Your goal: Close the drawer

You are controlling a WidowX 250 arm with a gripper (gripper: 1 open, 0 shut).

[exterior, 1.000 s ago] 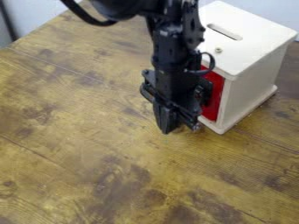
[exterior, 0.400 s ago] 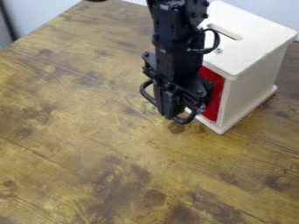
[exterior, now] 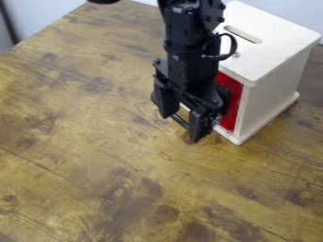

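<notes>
Drawer [exterior: 229, 99], red-fronted, sits nearly flush in its white cabinet [exterior: 265, 66] behind the spread-apart gripper [exterior: 180, 121].

Your pincer [exterior: 180, 121] stands spread, pointing down at the table [exterior: 89, 161], right before the pushed-in red drawer [exterior: 228, 102].

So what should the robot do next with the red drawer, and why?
Probably take hold of it and pull it open. The red drawer looks pushed in, about level with the front of the white box, and the fingers are open in front of it, so the opening seems still to come.
</notes>
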